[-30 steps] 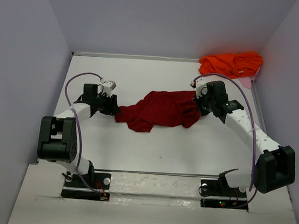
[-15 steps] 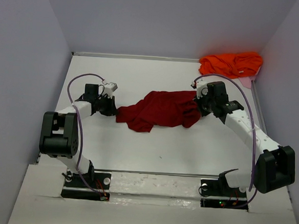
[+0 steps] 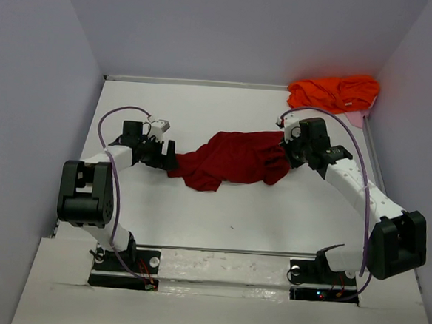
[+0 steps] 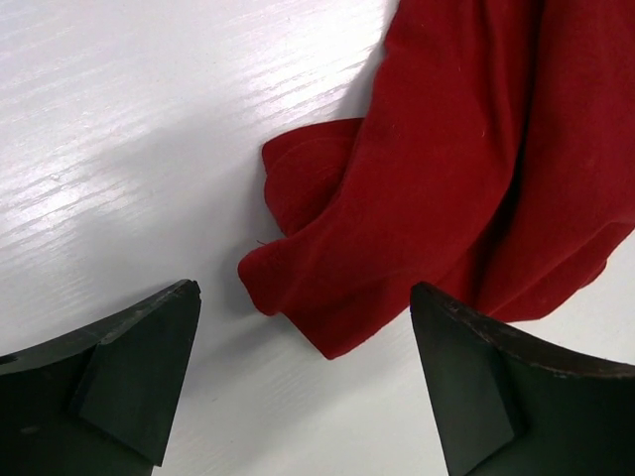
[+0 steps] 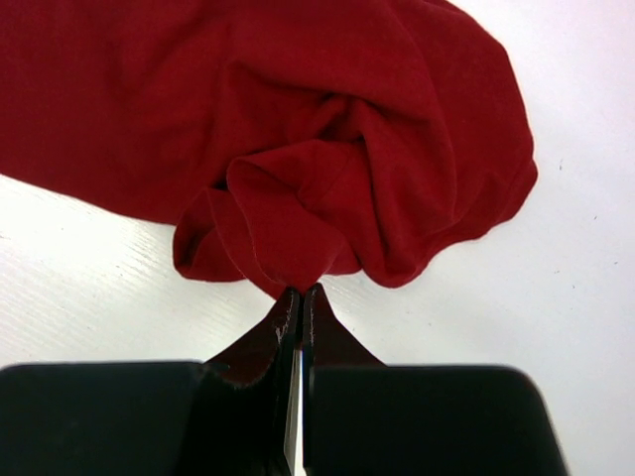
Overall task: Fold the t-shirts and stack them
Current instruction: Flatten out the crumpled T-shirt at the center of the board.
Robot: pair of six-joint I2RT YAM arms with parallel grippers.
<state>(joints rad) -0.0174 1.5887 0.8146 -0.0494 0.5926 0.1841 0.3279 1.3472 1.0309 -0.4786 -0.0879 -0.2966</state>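
A dark crimson red t-shirt [image 3: 231, 158] lies crumpled across the middle of the white table. My right gripper [image 3: 286, 153] is shut on a bunched fold of its right edge [image 5: 298, 268]. My left gripper [image 3: 169, 157] is open and empty, just off the shirt's left end; in the left wrist view the red cloth [image 4: 446, 188] lies ahead of my spread fingertips [image 4: 149, 347], not touching them. A bright orange t-shirt [image 3: 333, 92] lies crumpled in the far right corner, away from both grippers.
Grey walls close in the table [image 3: 234, 222] at left, back and right. A pink scrap [image 3: 358, 118] shows under the orange shirt's near edge. Purple cables loop over both arms.
My left gripper has opened and let go of the red shirt's left end, then shifted slightly right towards it. My right gripper and the shirt have hardly moved.
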